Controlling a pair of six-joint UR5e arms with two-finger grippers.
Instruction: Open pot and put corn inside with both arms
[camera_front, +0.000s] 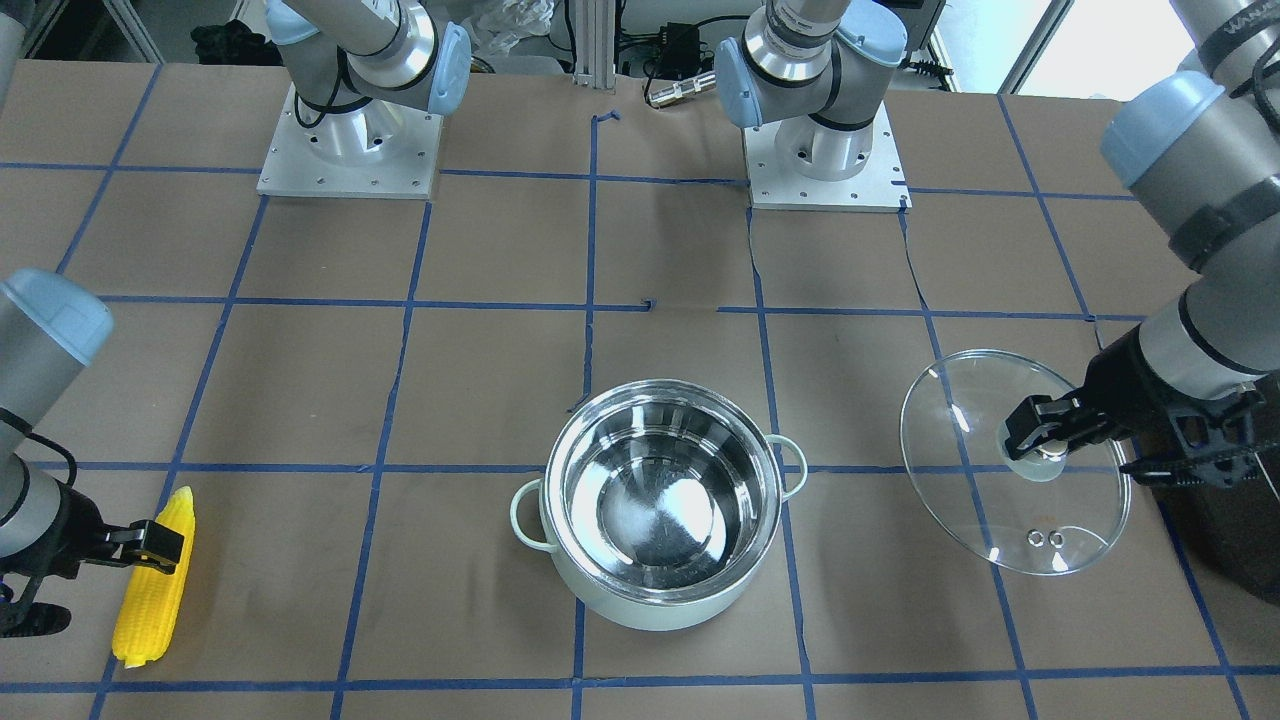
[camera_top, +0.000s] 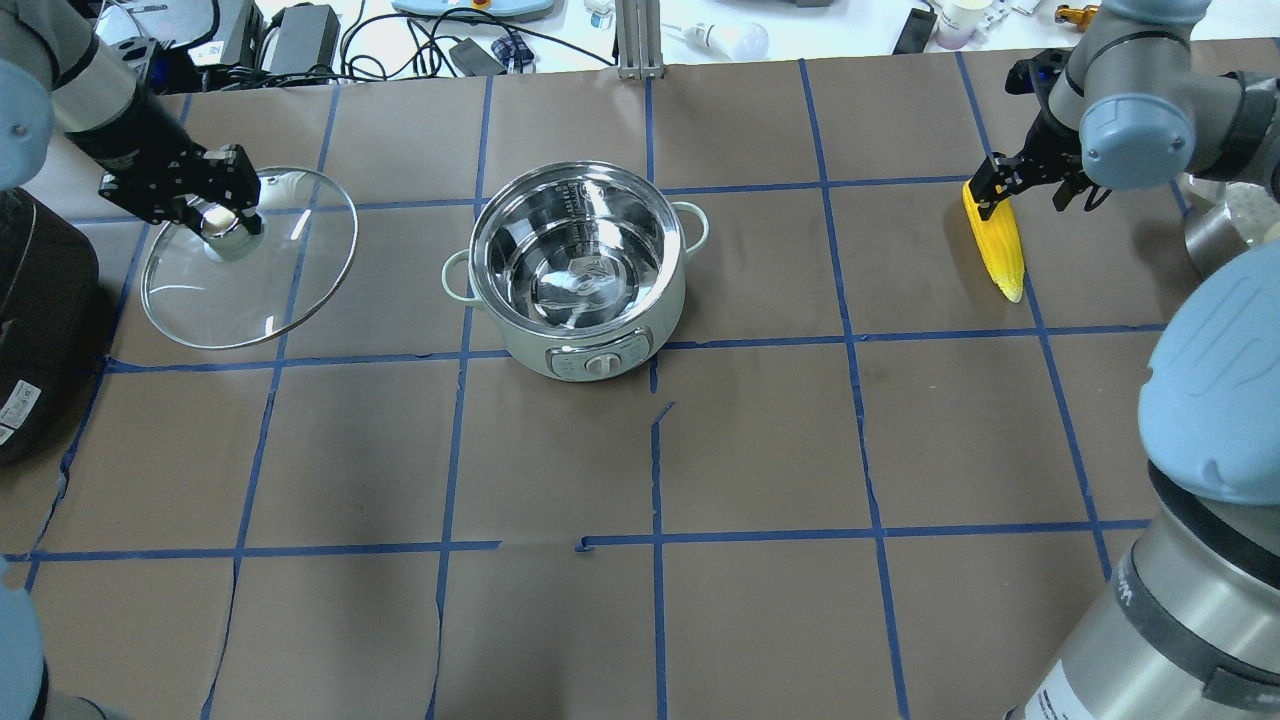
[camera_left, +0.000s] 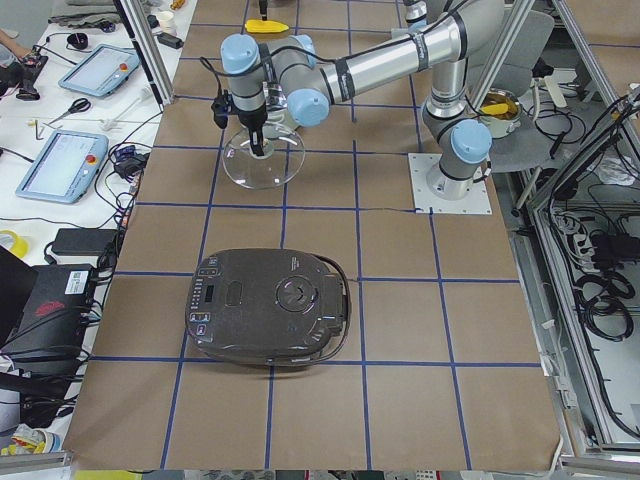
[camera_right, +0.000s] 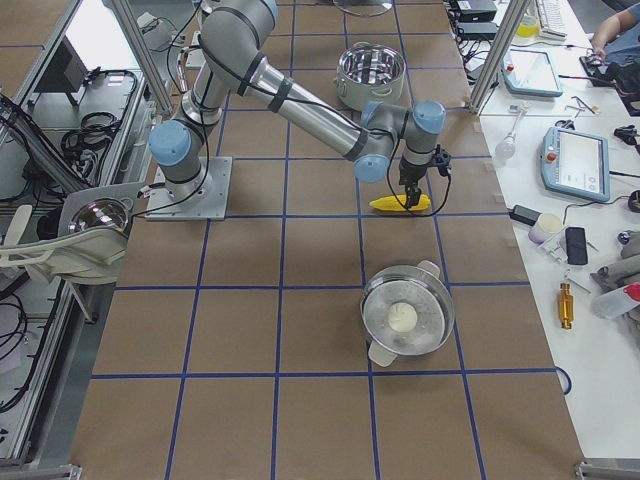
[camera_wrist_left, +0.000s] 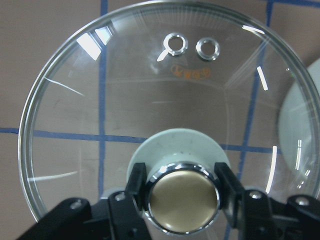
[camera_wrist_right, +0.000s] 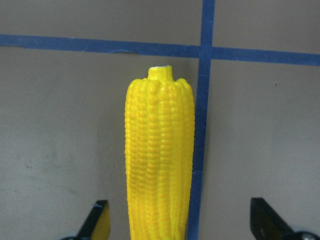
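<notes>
Blk cooker (camera_left: 268, 320), steel pot (camera_right: 405, 340), 2 tablets (camera_left: 60, 165)

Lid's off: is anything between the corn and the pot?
Nothing visible. The pot stands open, and the left gripper holds the lid on the pot's far side from the corn. The right gripper is open astride the corn; nothing shows on the table between them.

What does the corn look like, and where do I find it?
Find the shiny pot in the middle of the brown table. Far on the robot's right lies the corn, between open black fingers: long, bumpy, bright yellow, unlike anything nearby.
</notes>
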